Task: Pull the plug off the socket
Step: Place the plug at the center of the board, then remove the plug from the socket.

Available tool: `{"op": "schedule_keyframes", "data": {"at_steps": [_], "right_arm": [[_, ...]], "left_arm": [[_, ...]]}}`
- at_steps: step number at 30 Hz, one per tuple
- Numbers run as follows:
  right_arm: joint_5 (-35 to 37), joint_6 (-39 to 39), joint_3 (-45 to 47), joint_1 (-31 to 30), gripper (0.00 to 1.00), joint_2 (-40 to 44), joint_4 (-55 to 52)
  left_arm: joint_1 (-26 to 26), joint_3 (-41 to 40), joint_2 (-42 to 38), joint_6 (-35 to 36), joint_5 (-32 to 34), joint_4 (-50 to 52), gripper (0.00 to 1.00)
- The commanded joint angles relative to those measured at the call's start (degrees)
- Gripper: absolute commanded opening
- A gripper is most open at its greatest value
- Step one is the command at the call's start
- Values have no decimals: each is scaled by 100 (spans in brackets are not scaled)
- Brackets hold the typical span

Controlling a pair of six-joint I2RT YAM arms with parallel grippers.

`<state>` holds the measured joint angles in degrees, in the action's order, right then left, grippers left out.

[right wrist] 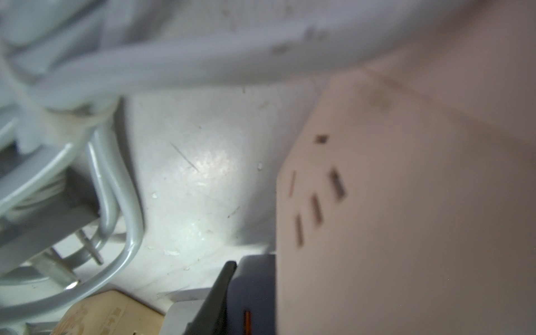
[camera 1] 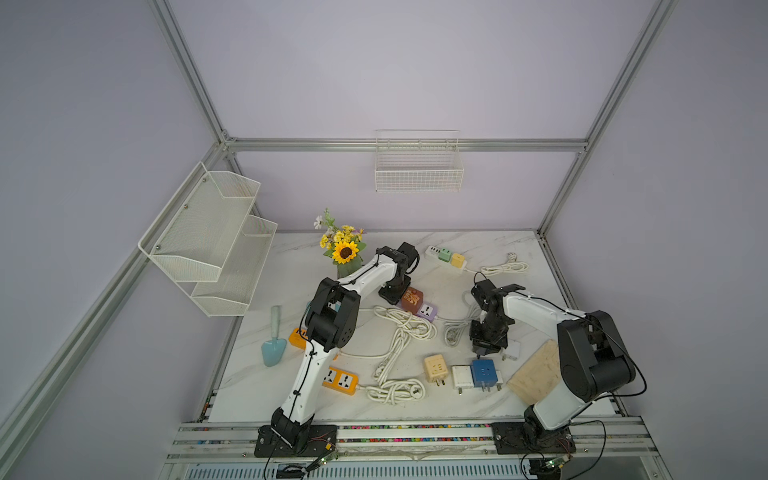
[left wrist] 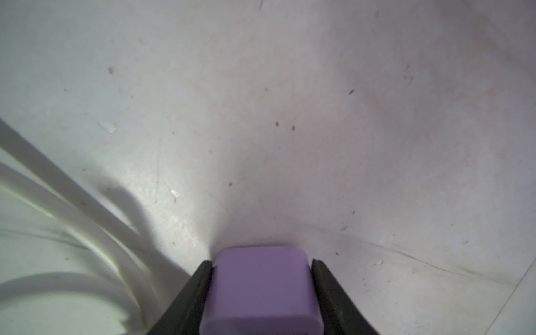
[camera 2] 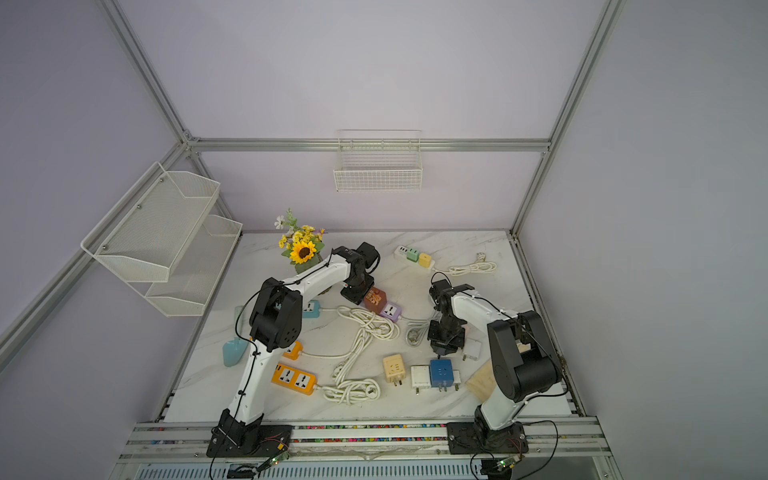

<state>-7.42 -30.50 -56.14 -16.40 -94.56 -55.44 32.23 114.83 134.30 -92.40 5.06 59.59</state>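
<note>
A brown plug (camera 1: 412,300) (camera 2: 375,300) sits in the purple socket (camera 1: 428,311) (camera 2: 391,311) near the table's middle. My left gripper (camera 1: 395,295) (camera 2: 355,296) (left wrist: 261,262) is shut on the end of the purple socket (left wrist: 261,290), one finger on each side. My right gripper (camera 1: 484,353) (camera 2: 441,353) hangs over a dark grey plug (camera 1: 483,372) (camera 2: 441,372) at the front right. In the right wrist view one dark finger (right wrist: 220,293) lies against the dark grey plug (right wrist: 255,290). A white adapter (right wrist: 377,203) (camera 1: 514,350) hides the other finger.
White cords (camera 1: 401,332) coil across the middle. A yellow adapter (camera 1: 435,369) and a white one (camera 1: 462,376) lie beside the blue plug. A wooden board (camera 1: 536,372) is at the right, an orange power strip (camera 1: 340,380) front left, flowers (camera 1: 343,249) and a white strip (camera 1: 446,257) behind.
</note>
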Motion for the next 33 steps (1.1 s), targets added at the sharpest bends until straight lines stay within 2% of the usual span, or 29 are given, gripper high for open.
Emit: {"op": "schedule_keyframes", "data": {"at_steps": [1,7,15,20,24,26,29,31,33], "right_arm": [[98,-96,-70,35,44,-47,123],[147,-117,-76,41,59,49,128],[275,-16,-259,32,61,700,98],[313,480,-385,-43,63,1382,580],[671,1521,-343,-591,69,1835,1615],[596,2237,-184,-876,71,1919,2383],[-88,3518,388,-1132,75,2158,3870],[-468,4280,982,-1249,84,2339,5064],[-758,4842,1291,-1277,89,2196,5815]], "left_arm": [[-104,-103,-204,152,197,-55,0],[-103,-92,-185,156,172,-62,0],[-107,-94,-187,163,172,-62,0],[-104,-92,-163,156,136,-62,0],[-103,-95,-156,157,115,-62,0],[-105,-101,-148,169,102,-68,0],[-103,-110,-144,164,48,-62,0],[-109,-110,-138,161,15,-61,0],[-111,-94,-138,174,3,-47,0]]}}
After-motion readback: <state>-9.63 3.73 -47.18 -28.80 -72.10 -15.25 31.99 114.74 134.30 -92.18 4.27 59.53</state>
